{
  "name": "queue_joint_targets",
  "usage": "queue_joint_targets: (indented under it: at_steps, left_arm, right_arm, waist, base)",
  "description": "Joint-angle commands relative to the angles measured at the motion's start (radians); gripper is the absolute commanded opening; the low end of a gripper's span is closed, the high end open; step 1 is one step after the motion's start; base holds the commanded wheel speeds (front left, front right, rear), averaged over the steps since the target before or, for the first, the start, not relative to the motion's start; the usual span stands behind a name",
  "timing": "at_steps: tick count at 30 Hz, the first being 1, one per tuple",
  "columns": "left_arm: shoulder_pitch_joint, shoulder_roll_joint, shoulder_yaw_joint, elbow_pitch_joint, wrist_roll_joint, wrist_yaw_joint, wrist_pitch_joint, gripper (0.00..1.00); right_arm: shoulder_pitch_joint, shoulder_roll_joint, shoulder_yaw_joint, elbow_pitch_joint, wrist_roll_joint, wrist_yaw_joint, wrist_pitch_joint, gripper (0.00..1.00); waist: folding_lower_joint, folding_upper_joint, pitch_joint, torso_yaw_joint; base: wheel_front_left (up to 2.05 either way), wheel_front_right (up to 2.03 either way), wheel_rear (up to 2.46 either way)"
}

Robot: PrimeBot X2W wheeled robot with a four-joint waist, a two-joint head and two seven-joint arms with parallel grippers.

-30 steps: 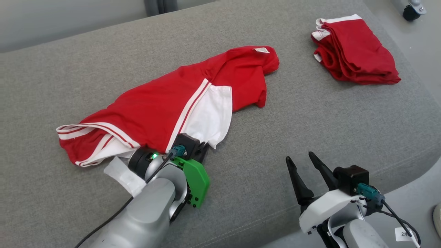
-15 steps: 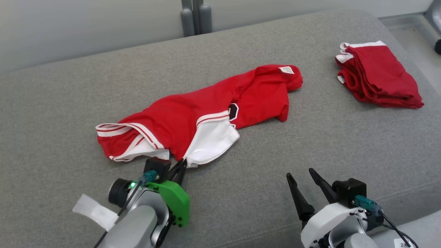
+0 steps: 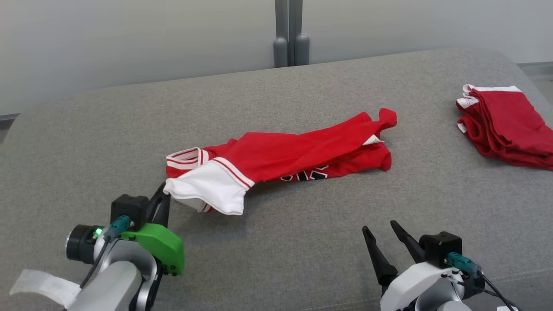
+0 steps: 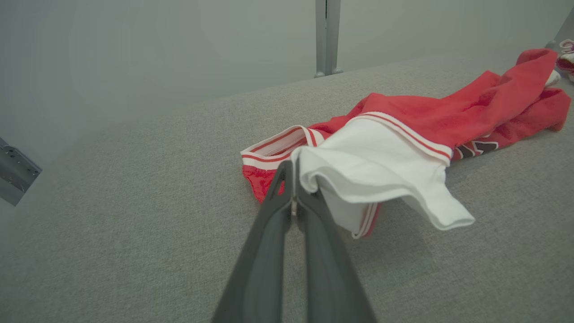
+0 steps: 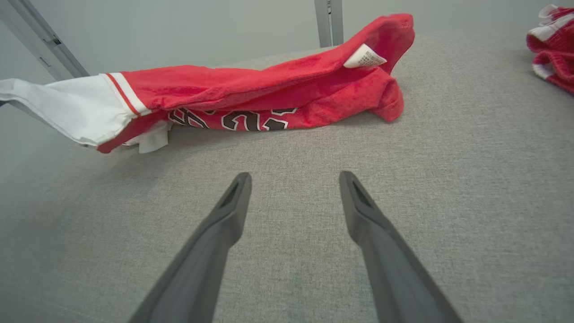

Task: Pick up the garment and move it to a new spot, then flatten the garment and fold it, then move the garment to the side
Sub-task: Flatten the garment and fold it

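Observation:
The garment (image 3: 285, 157) is a red jersey with white panels, striped trim and black lettering, stretched out long across the middle of the grey cushion. My left gripper (image 3: 165, 192) is shut on the white edge at its near-left end, lifting that end a little; the pinch shows in the left wrist view (image 4: 293, 168) against the garment (image 4: 403, 130). My right gripper (image 3: 382, 230) hovers open at the lower right, well short of the garment (image 5: 269, 94), its fingers (image 5: 233, 202) spread over bare cushion with nothing between them.
A second red and white garment (image 3: 505, 125), folded, lies at the cushion's far right edge and shows at the top right of the right wrist view (image 5: 554, 40). A grey post (image 3: 290, 34) stands behind the grey cushion (image 3: 302, 242) against the pale wall.
My left gripper has dragged the garment's near edge leftward and up, pulling the cloth out into a long narrow shape. The head camera tilted up. The right gripper moved a little.

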Motion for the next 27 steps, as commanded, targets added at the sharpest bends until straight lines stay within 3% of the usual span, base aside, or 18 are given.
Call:
queue_joint_targets:
  at_steps: [1,6,10,24,25,26,27]
  left_arm:
    - [0.024,0.031,0.014,-0.052,0.003,0.029,0.011,0.00]
    - [0.081,0.098,0.030,-0.202,-0.003,0.099,0.051,0.00]
    - [0.144,0.121,0.033,-0.250,-0.023,0.137,0.071,0.00]
    - [0.217,0.092,0.048,-0.133,-0.056,0.171,0.027,0.00]
    - [0.216,0.084,0.047,-0.129,-0.058,0.171,0.023,0.15]
    - [0.222,0.076,0.045,-0.125,-0.064,0.175,0.031,0.36]
    - [0.233,0.069,0.045,-0.118,-0.076,0.179,0.042,1.00]
  right_arm:
    - [0.008,-0.001,-0.001,-0.005,0.003,-0.001,0.002,1.00]
    - [0.006,-0.001,-0.002,-0.010,0.003,-0.001,0.004,1.00]
    - [0.003,-0.001,-0.001,-0.009,0.004,-0.001,0.002,1.00]
    - [-0.013,-0.001,-0.007,-0.004,0.005,-0.001,0.001,1.00]
    - [-0.013,-0.001,-0.006,-0.003,0.006,-0.001,0.001,1.00]
    - [-0.012,-0.001,-0.005,-0.002,0.007,-0.001,0.001,1.00]
    - [-0.012,-0.001,-0.005,-0.001,0.007,-0.001,0.001,1.00]
  waist:
    - [0.0000,0.0000,-0.011,0.016]
    - [0.0000,0.0000,-0.006,0.021]
    - [0.0000,0.0000,0.004,0.019]
    - [0.0000,0.0000,0.015,0.015]
    - [0.0000,0.0000,0.014,0.015]
    - [0.0000,0.0000,0.013,0.015]
    - [0.0000,0.0000,0.012,0.015]
  base:
    - [0.00,0.00,0.00]
    - [0.00,0.00,0.00]
    - [0.00,0.00,0.00]
    - [0.00,0.00,0.00]
    - [0.00,0.00,0.00]
    - [0.00,0.00,0.00]
    - [0.00,0.00,0.00]
